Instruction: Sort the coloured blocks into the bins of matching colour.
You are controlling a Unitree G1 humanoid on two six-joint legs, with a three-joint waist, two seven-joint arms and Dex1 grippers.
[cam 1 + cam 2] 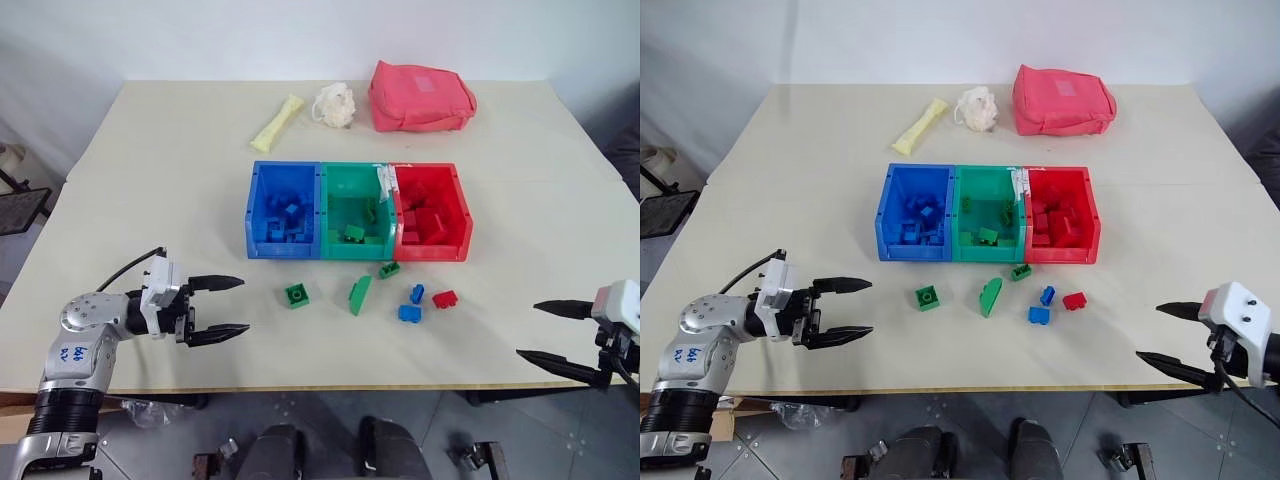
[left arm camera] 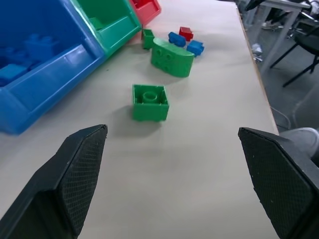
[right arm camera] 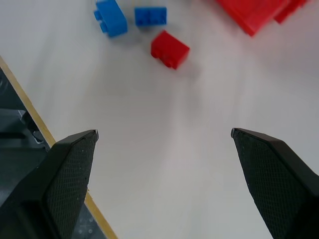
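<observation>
Nearest the head camera, the left gripper (image 1: 222,308) hovers over the table's near left edge with its two black fingers spread wide and nothing between them. The right gripper (image 1: 555,332) hangs at the near right edge, its fingers just as wide apart and also empty.

The left wrist view shows larger than the head views do the single stud ring on the square green brick (image 2: 150,101), lying between the open fingers and ahead of them, apart from both. Beyond it sit the green wedge (image 2: 172,56), a small green brick (image 2: 147,38), two blue bricks (image 2: 176,39) and a red brick (image 2: 186,33). The right wrist view shows the red brick and the two blue ones ahead of its fingers, plus the table's wooden edge strip and dark floor below.

In the head views the loose blocks lie in a row just in front of the bins (image 1: 357,250), between the two grippers and well apart from each. The blue, green and red bins are joined side by side mid-table, and each holds blocks of its own colour.

The table (image 1: 150,200) is pale cream. At its far side lie a pale yellow packet (image 1: 277,122), a crumpled white wad (image 1: 336,104) and a pink-red pouch (image 1: 420,97). A white wall stands behind, grey floor below.
</observation>
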